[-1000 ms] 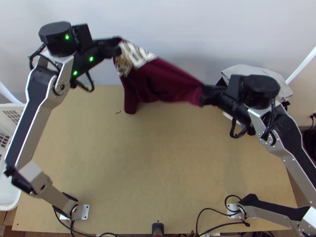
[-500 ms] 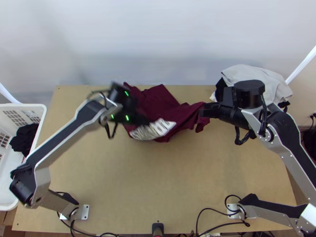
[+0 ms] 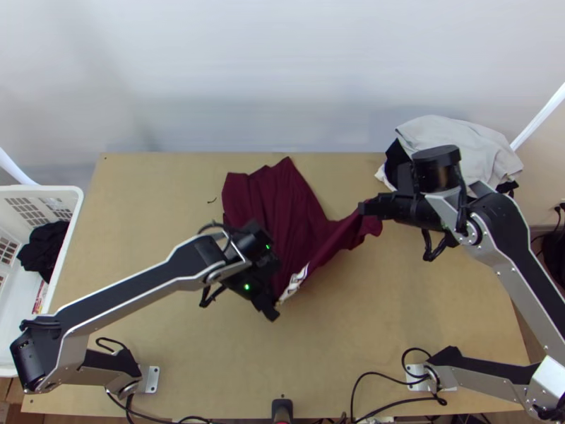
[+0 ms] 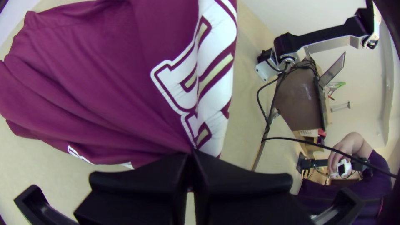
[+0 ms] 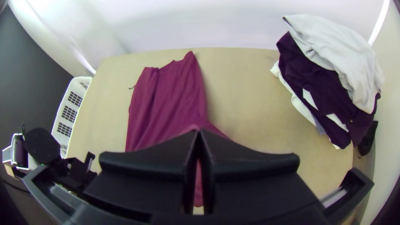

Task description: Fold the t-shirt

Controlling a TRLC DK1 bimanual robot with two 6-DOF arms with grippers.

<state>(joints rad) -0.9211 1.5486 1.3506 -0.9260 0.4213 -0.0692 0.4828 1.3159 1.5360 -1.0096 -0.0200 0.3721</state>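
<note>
The maroon t-shirt (image 3: 272, 201) lies partly spread with creases on the table, one end near the far edge and its white print towards the near side. My left gripper (image 3: 274, 311) is at the shirt's near end in the top view; in the left wrist view the left gripper (image 4: 191, 156) is shut on gathered cloth beside the print. My right gripper (image 3: 364, 208) stands to the right of the shirt, pulling a corner out sideways; in the right wrist view the right gripper (image 5: 198, 135) is shut on that cloth.
A pile of grey, dark and white clothes (image 3: 459, 152) stands at the back right. A white basket (image 3: 76, 205) with dark cloth (image 3: 44, 247) is on the left. Black cables (image 3: 360, 396) run along the near edge. A person's hand (image 4: 348, 146) is beyond the table.
My left gripper has come from the far side down towards the near side, drawing the printed part of the shirt along. The raised shirt now lies largely on the table. The right gripper has shifted slightly.
</note>
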